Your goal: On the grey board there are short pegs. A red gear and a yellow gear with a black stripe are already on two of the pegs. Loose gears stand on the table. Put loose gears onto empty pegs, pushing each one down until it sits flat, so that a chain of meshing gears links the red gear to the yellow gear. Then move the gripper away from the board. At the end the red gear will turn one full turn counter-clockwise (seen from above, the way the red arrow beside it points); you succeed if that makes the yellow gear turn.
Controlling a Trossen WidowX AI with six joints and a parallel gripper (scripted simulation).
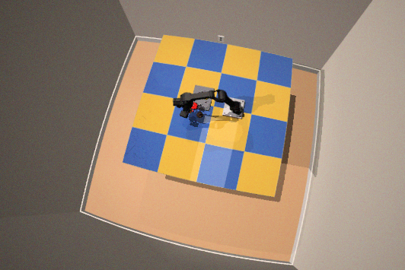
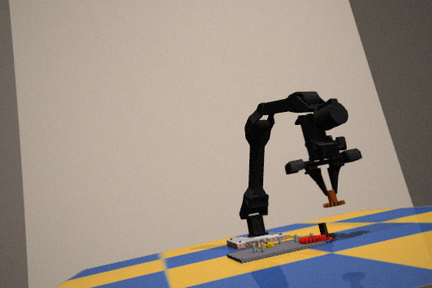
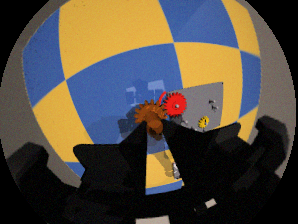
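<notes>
My gripper (image 2: 332, 193) (image 3: 153, 123) is shut on the upright handle of an orange gear (image 2: 334, 204) (image 3: 145, 111) (image 1: 199, 115). The gear hangs clear of the table, toothed disc down, beside the board's red-gear end. The red gear (image 1: 194, 106) (image 2: 313, 239) (image 3: 181, 104) sits on the grey board (image 2: 244, 256) (image 3: 196, 96). The small yellow gear (image 2: 266, 245) (image 3: 203, 121) is farther along it. Several bare pegs (image 2: 262, 247) stand on the board. A dark gear with a tall handle (image 2: 322, 229) stands close to the red gear; its seating is hidden.
The black robot base (image 1: 231, 110) (image 2: 233, 242) stands close behind the board. A red arrow (image 3: 162, 97) curves beside the red gear. The blue and yellow checkered table (image 1: 221, 163) (image 2: 386, 253) shows shadows and reflections. My fingers hide part of the board in the wrist view.
</notes>
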